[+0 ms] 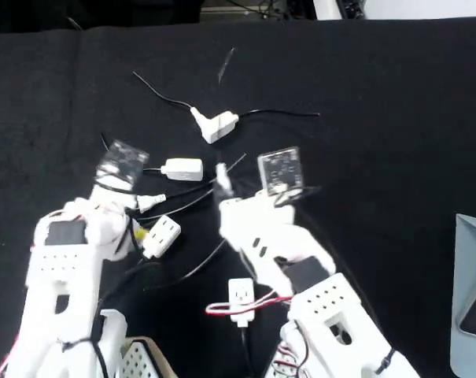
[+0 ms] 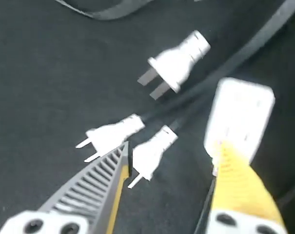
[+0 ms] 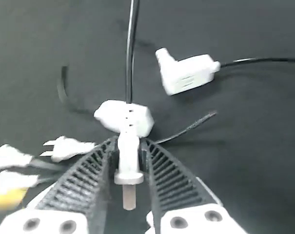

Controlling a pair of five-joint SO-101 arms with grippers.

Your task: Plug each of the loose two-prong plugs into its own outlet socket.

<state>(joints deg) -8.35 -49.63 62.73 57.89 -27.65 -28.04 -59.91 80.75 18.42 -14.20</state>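
While the right hand (image 3: 127, 142) clenches a slim white two-prong plug (image 3: 127, 165), the plug's long axis runs along the ribbed fingers. It is held clear of a rounded white plastic outlet block (image 3: 124, 118), which lies at ten o'clock of the hand in the high view; the prongs are visible. The left hand (image 2: 172, 148) hangs released over a small white plug (image 2: 149, 153) on the black cloth counter (image 1: 379, 94), with its yellow finger (image 2: 235, 178) touching a white rectangular socket block (image 2: 240, 114).

Black cloth-covered table (image 1: 379, 94), grey container (image 1: 463, 315) at right edge.
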